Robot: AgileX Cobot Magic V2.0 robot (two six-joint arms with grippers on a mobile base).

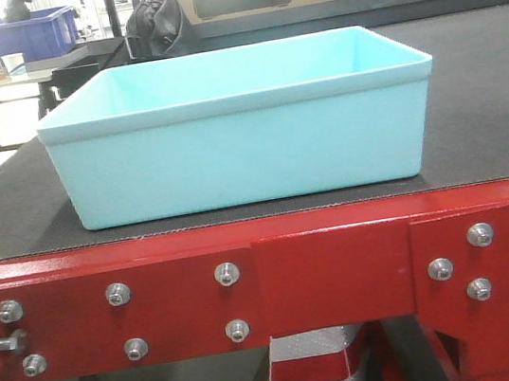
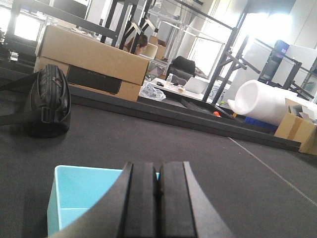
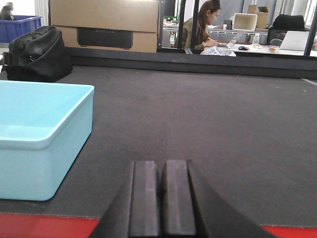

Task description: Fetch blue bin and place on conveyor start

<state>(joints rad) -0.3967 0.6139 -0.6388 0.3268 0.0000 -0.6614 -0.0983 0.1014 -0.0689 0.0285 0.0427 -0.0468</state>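
While both grippers sit free of it, the blue bin rests upright on the black belt of the conveyor start, just behind the red bolted frame plate. Left gripper: pads pressed together, nothing between, bin's corner just beyond it. Right gripper: likewise closed and empty, bin to its left. Black bag farther back on the belt, prob. touching nothing.

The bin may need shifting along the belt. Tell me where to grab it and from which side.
Take the bin by its two short end walls, just under the flared rim, one claw from each side. The open top leaves the rim free to pinch, and the smooth walls offer no handles.
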